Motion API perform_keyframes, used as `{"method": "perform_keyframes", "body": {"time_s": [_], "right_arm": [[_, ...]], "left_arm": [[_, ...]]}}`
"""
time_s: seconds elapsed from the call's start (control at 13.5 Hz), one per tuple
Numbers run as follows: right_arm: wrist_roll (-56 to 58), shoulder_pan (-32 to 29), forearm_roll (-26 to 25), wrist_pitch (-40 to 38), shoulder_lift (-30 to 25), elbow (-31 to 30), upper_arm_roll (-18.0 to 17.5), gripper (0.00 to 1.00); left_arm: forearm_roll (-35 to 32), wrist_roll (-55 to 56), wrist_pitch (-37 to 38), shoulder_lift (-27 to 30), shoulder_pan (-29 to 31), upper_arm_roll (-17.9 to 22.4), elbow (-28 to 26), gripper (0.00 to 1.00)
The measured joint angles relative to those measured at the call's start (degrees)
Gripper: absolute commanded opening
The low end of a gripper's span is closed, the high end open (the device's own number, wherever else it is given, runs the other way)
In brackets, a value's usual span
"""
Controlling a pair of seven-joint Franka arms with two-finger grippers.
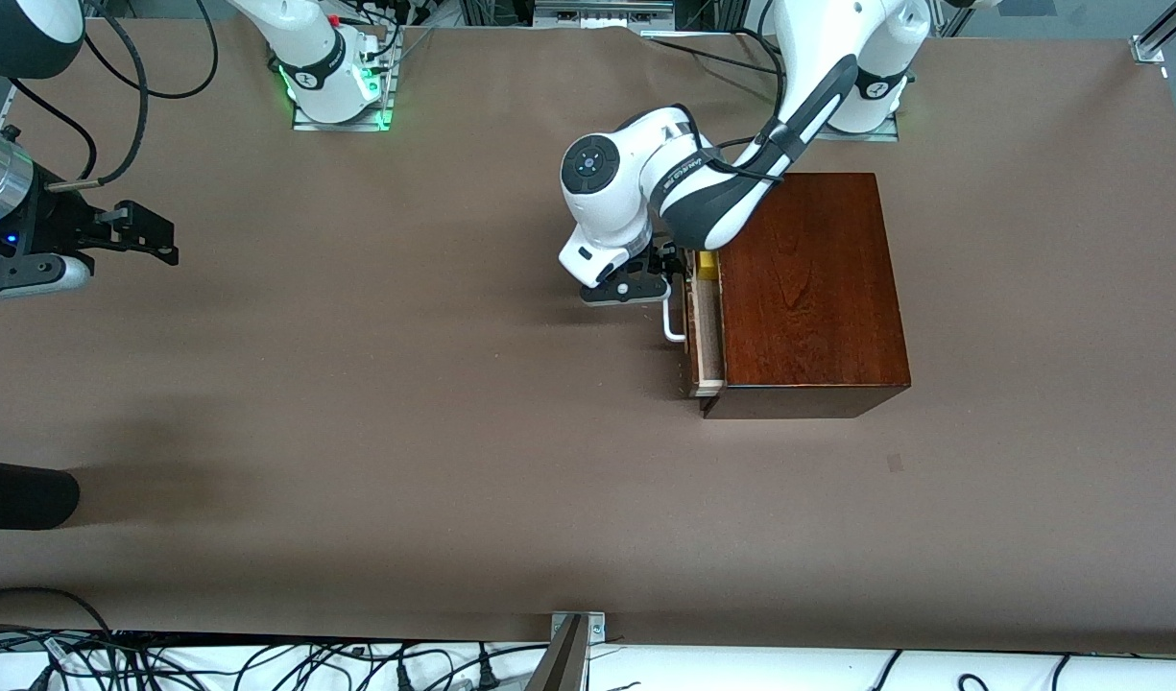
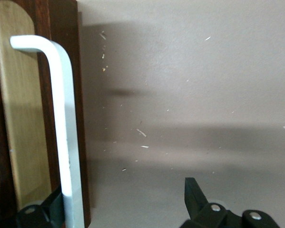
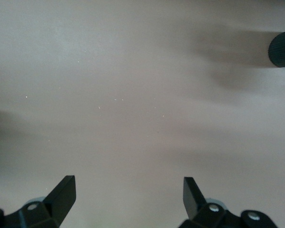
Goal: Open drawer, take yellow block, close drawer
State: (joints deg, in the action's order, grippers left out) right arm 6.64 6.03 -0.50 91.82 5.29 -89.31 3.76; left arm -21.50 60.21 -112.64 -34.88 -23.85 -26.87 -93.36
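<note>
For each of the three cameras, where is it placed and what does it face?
Front: high across the brown table, facing both arms and the mahogany-coloured wooden box.
Left wrist: on the left arm, facing the white bar handle; left gripper fingers open astride it.
Right wrist: on the waiting right arm, facing bare table; right gripper open.
Shared: the handle, front and left wrist.

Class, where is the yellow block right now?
In the front view, the yellow block lies inside the partly open drawer of the wooden box, at the drawer's end farther from the camera, beside the left gripper at the white handle.
</note>
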Motion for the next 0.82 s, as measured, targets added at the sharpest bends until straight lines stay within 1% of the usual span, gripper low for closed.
{"method": "perform_keyframes", "body": {"time_s": [0.3, 0.45, 0.59, 0.82], "right_arm": [[0.0, 0.0, 0.0, -0.1, 0.0, 0.0, 0.0, 1.0], [0.0, 0.0, 0.0, -0.1, 0.0, 0.0, 0.0, 1.0], [0.0, 0.0, 0.0, -0.1, 0.0, 0.0, 0.0, 1.0], [0.0, 0.0, 0.0, -0.1, 0.0, 0.0, 0.0, 1.0]], "left_arm": [[0.0, 0.7, -2.5, 0.0, -0.1, 0.0, 0.0, 1.0], [0.0, 1.4, -4.2, -0.1, -1.6, 0.0, 0.3, 1.0], [-0.8, 2.2, -4.1, -0.1, -3.7, 0.7, 0.7, 1.0], [-0.8, 2.5, -4.4, -0.2, -4.3, 0.7, 1.0, 1.0]]}}
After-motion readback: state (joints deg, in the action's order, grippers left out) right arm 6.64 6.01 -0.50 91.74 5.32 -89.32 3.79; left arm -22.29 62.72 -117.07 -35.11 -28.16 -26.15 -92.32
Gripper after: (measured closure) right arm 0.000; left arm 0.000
